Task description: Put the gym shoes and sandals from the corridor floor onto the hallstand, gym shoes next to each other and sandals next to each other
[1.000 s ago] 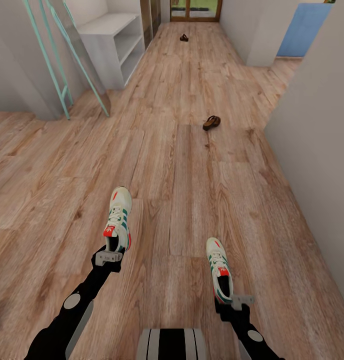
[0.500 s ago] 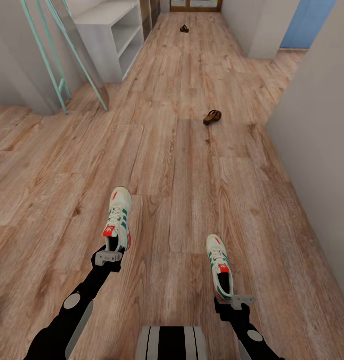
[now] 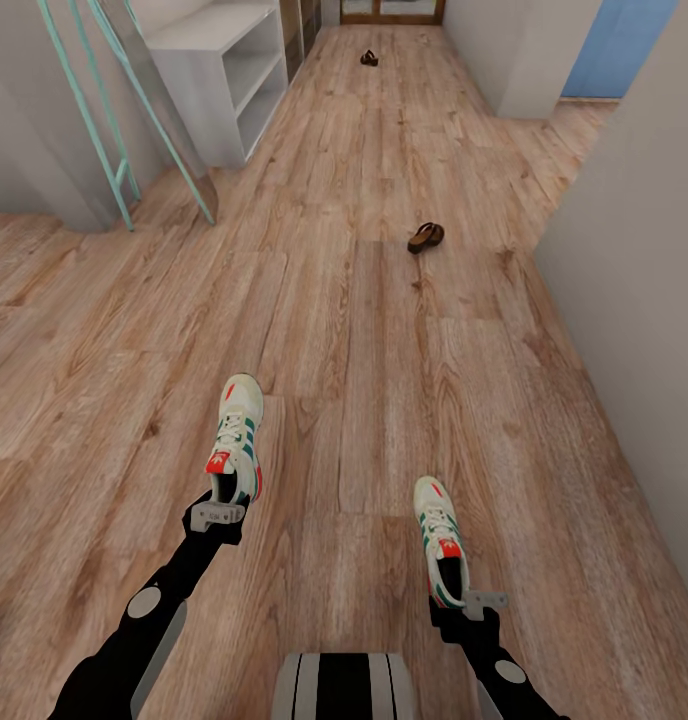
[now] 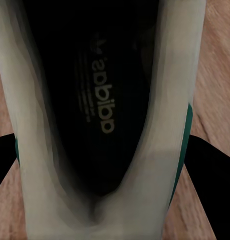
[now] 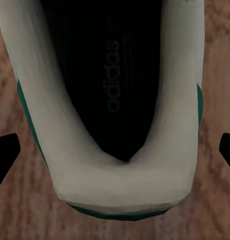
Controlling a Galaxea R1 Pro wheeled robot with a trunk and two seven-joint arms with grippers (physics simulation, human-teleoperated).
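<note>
1. Left gym shoe is carried off the corridor floor point(image 3: 384, 330) and the right one still stands on it, one at the end of each arm, toes pointing away from the robot down the corridor.
2. Far left, teal stair rails point(image 3: 104, 110) lean beside the light-grey hallstand point(image 3: 224, 80), which stands against the left wall well ahead.
3. Left gripper point(image 3: 216, 514) pinches the heel of the left gym shoe point(image 3: 236, 440). In the left wrist view, that shoe's cream collar and dark printed insole point(image 4: 102, 95) sit between two black fingers point(image 4: 210, 165).
4. Centre, the robot's striped trunk top point(image 3: 344, 685) shows at the lower edge.
5. Right gripper point(image 3: 474, 602) is open around the heel of the right gym shoe point(image 3: 440, 540). The right wrist view shows its cream heel point(image 5: 125, 175) with black fingertips point(image 5: 4, 152) on either side.
6. Near sandal point(image 3: 425, 237) lies on the floor ahead, right of centre.
7. Far sandal point(image 3: 369, 58) lies on the floor much farther down the corridor, past the hallstand.
</note>
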